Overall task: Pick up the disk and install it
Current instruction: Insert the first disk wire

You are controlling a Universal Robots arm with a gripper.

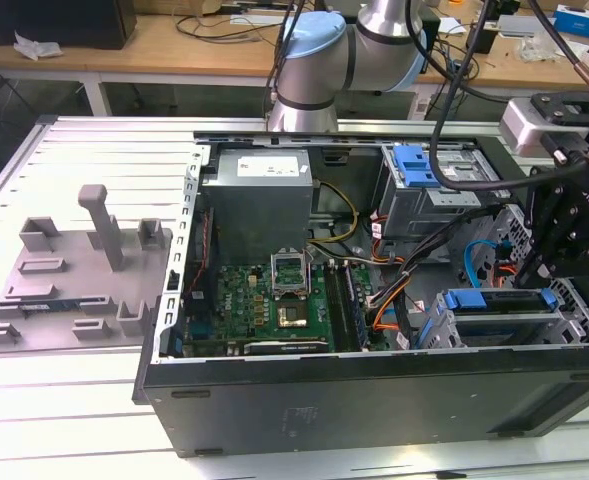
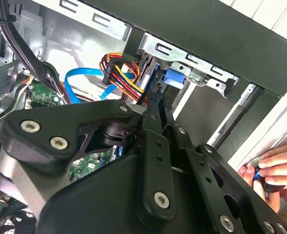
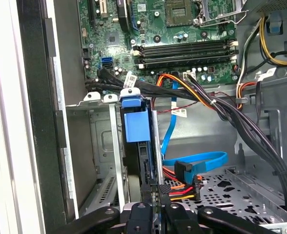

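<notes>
1. blue-framed disk (image 3: 139, 146) is sitting on edge in the drive bay (image 3: 102, 146) of the open computer case (image 1: 374, 400), straight ahead of the jaws in the first wrist view, with its blue latch tab (image 3: 136, 126) facing up at the far end from them.
2. gripper (image 3: 153, 207) is reaching in from the near end of the bay, and its black fingers (image 3: 142, 195) are looking pressed in close on the thin edge of the disk, so the jaws seem to be pinching it. the contact itself is half hidden by the linkage, so i can't be totally sure.
3. in the second wrist view the gripper (image 2: 155, 112) is narrowing to a point right under the blue end of the disk (image 2: 175, 78), with the bay's metal bracket just past it.
4. red, yellow and black power wires (image 3: 180, 187) are lying just beside the jaws, and a flat blue data cable (image 3: 197, 161) is curling on the perforated floor next to them.
5. motherboard (image 3: 172, 34) with its ram slots is lying well beyond the jaws, past the disk.
6. a person's hands are holding a small dark object beyond the case edge, off to the side of the gripper body.
7. in the exterior view the gripper (image 1: 564, 215) is hanging over the case's drive corner, near the disk (image 1: 499, 300).
</notes>
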